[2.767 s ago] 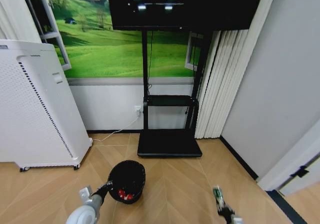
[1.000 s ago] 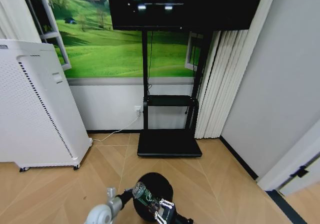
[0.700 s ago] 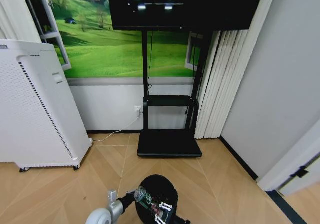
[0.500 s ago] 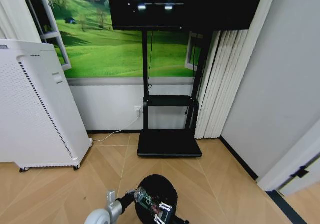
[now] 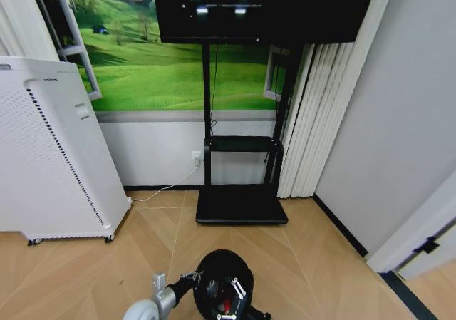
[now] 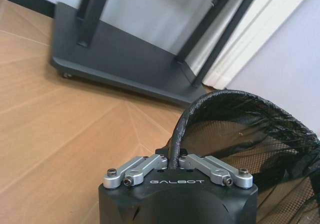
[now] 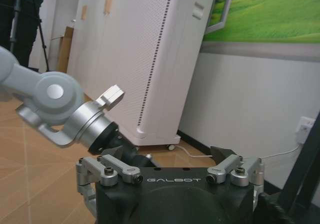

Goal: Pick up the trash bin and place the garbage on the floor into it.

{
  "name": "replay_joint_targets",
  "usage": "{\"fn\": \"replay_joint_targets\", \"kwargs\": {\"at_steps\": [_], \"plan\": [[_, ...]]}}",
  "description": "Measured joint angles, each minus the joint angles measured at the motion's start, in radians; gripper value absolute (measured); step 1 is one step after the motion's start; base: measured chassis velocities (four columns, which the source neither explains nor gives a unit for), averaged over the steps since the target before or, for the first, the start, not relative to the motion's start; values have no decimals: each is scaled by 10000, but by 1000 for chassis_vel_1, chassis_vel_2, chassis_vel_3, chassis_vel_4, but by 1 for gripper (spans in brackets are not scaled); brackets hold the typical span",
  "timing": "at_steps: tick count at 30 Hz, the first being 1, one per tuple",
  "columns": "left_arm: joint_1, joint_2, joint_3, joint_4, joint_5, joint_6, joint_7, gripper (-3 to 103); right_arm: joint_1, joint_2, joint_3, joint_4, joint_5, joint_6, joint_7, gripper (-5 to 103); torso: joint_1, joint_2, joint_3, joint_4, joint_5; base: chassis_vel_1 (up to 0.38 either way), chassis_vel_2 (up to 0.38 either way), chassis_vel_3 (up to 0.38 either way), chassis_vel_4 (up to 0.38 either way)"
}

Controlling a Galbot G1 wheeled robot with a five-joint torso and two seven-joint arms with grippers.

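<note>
The black mesh trash bin [image 5: 214, 274] hangs low in front of me over the wood floor. My left gripper [image 6: 175, 155] is shut on the bin's rim [image 6: 225, 97], and in the head view the left gripper [image 5: 189, 280] reaches in from the lower left. Over the bin's mouth is my right gripper [image 5: 229, 296], and in its own wrist view the right gripper [image 7: 172, 168] stands open with nothing between its spread fingers. A red bit of garbage [image 5: 226, 307] shows inside the bin.
A tall white perforated appliance [image 5: 50, 149] stands at the left. A black screen stand's base [image 5: 241, 204] lies straight ahead by the wall, with white curtains [image 5: 317, 113] to its right. Bare wood floor [image 5: 313, 263] surrounds the bin.
The small greenish can that the right gripper held over the bin's near rim is gone from it. The right gripper's fingers now stand spread over the bin.
</note>
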Motion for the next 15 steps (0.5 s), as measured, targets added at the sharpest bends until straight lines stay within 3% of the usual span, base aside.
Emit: {"fn": "replay_joint_targets", "kwargs": {"at_steps": [5,8,10,11,14,15], "plan": [[25,-111,-540,-68,-280,-386,-684,4,-300,248,970,296,420,113,329,100,0,0,0,0,-4,0,0,0,0],[127,-155,-1174,-335,-560,-622,-1153,4,-417,665,1684,318,987,12,944,100,0,0,0,0,0,0,0,0,0],[335,-155,-1866,-657,-389,-923,-1634,4,-362,1347,2293,145,1705,-591,2201,100,0,0,0,0,-3,0,0,0,0],[335,-155,-1866,-657,-389,-923,-1634,4,-362,1347,2293,145,1705,-591,2201,100,0,0,0,0,-3,0,0,0,0],[749,-246,-2768,-1321,-270,-1132,-2183,4,-201,1872,2699,-35,2658,-1828,4111,100,0,0,0,0,1,0,0,0,0],[749,-246,-2768,-1321,-270,-1132,-2183,4,-201,1872,2699,-35,2658,-1828,4111,100,0,0,0,0,1,0,0,0,0]]}}
